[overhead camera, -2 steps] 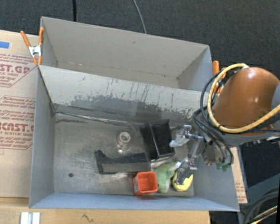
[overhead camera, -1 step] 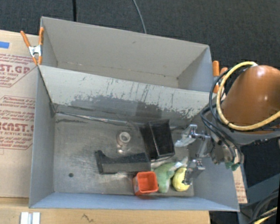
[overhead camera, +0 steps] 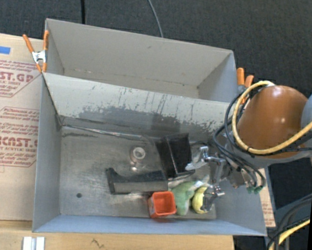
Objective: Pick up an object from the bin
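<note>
Evidently nothing was lifted yet: the gripper (overhead camera: 209, 175) hung low beside a rounded yellow toy (overhead camera: 198, 201) and soft green lump (overhead camera: 182, 196); spread or closed, I couldn't tell.

Arm (overhead camera: 270, 120) over yellow lump (overhead camera: 198, 201); green lump (overhead camera: 182, 196), orange cup (overhead camera: 162, 204) beside it

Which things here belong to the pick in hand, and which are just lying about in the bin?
In the job: gripper; yellow lump and green lump close by it, at the lower right of the bin.
Lying about: orange cup, black box, dark flat bar, small clear round thing.
</note>
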`<action>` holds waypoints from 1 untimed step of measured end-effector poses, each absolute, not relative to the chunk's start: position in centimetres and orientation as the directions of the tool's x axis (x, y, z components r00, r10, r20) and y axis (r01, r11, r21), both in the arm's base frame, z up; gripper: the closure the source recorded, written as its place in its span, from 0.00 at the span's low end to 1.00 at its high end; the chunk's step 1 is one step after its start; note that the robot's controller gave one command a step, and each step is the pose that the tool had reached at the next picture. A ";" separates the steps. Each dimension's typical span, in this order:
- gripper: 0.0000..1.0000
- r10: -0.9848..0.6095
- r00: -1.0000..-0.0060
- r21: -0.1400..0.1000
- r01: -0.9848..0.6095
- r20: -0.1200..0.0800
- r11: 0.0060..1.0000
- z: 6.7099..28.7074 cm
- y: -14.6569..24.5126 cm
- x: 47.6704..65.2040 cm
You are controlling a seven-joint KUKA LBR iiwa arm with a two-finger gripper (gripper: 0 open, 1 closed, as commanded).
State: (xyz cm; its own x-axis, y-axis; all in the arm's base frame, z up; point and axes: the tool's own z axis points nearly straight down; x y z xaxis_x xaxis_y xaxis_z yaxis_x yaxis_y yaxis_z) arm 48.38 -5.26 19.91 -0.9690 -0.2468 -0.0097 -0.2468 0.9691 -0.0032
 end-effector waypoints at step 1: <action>0.00 -0.171 -0.985 0.001 -0.171 -0.001 0.985 15.3 -2.9 49.3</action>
